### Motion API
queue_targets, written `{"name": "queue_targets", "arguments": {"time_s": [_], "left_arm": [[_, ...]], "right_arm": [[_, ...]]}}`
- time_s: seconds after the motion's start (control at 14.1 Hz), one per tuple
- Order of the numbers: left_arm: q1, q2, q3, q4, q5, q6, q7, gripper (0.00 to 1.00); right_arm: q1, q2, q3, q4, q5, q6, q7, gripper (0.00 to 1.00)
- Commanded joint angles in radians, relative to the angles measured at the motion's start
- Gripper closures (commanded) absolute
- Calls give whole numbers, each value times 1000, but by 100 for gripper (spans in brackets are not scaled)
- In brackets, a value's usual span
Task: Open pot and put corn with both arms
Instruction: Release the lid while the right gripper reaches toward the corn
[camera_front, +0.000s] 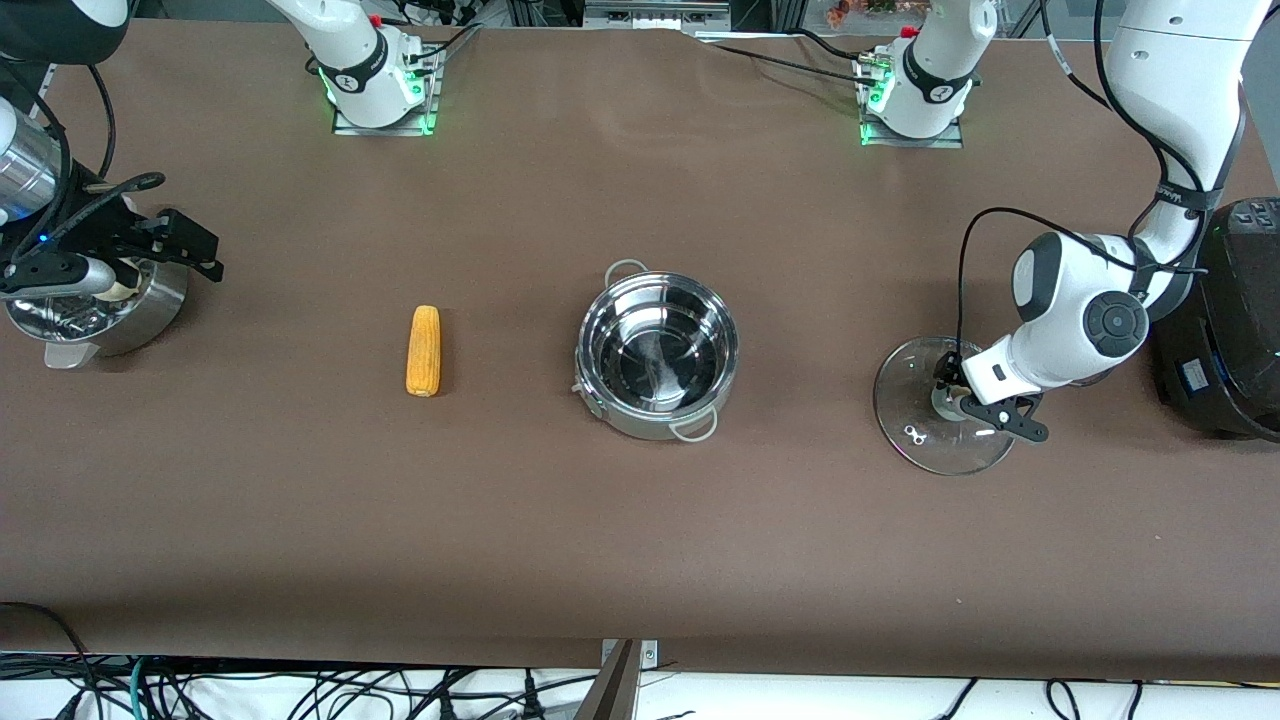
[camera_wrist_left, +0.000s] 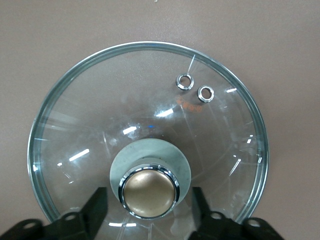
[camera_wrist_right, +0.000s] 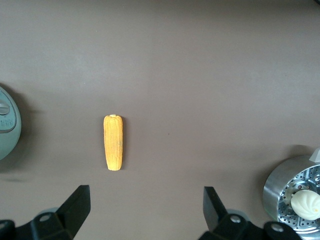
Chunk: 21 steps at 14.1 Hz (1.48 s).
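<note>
Pot (camera_front: 657, 352) sits uncovered at frame centre of the front view, mirror-like inside bare, wire loop handles at its upper and lower rim. Corn cob (camera_front: 424, 350) lies flat on the table, well apart from the pot, toward the right arm's end, long axis running up-down in frame.

Glass lid (camera_front: 940, 405) lies on the table at centre-right of the front view, toward the left arm's end. Left gripper (camera_front: 950, 393) is down at the lid's knob. Left wrist view adds what the front cam hides: fingers (camera_wrist_left: 95, 210) stand apart, one on each side of the bronze knob (camera_wrist_left: 149, 193), with gaps showing, not clamped. It also shows two small steam-vent rings (camera_wrist_left: 195, 87) in the glass.

Right gripper (camera_front: 185, 250) hangs at the mid-left edge of the front view, over the table beside the steamer pan (camera_front: 100, 305). Right wrist view shows its fingers (camera_wrist_right: 77, 207) wide apart, holding nothing, corn cob (camera_wrist_right: 113, 142) at centre-left of frame, and the white bun (camera_wrist_right: 306, 203) in the perforated pan at lower right; the bun is mostly hidden in the front view.

Surface: brown matte table cover (camera_front: 640, 540). Black cooker (camera_front: 1225, 320) at the right edge. Green-lit arm bases (camera_front: 380, 100) along the top, cables tangled under the table's lower edge.
</note>
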<state>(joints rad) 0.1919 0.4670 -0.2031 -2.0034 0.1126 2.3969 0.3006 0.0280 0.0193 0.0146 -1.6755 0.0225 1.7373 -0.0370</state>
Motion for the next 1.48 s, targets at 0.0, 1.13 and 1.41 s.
{"name": "queue_targets", "arguments": {"time_s": [0.0,1.13,1.41], "left_arm": [[15,-34,-15,9,25,-4,6,0],[9,-208,-102,601,-51,-1014,-11,0],[0,-267,-93,614,-83,-1035,-23,0]], "right_arm": [[-6,8,-1,23,17,-13,8,0],[193,311,7,-50,28,223,176,0],[216,341,8,-163,30,376,219,0]]}}
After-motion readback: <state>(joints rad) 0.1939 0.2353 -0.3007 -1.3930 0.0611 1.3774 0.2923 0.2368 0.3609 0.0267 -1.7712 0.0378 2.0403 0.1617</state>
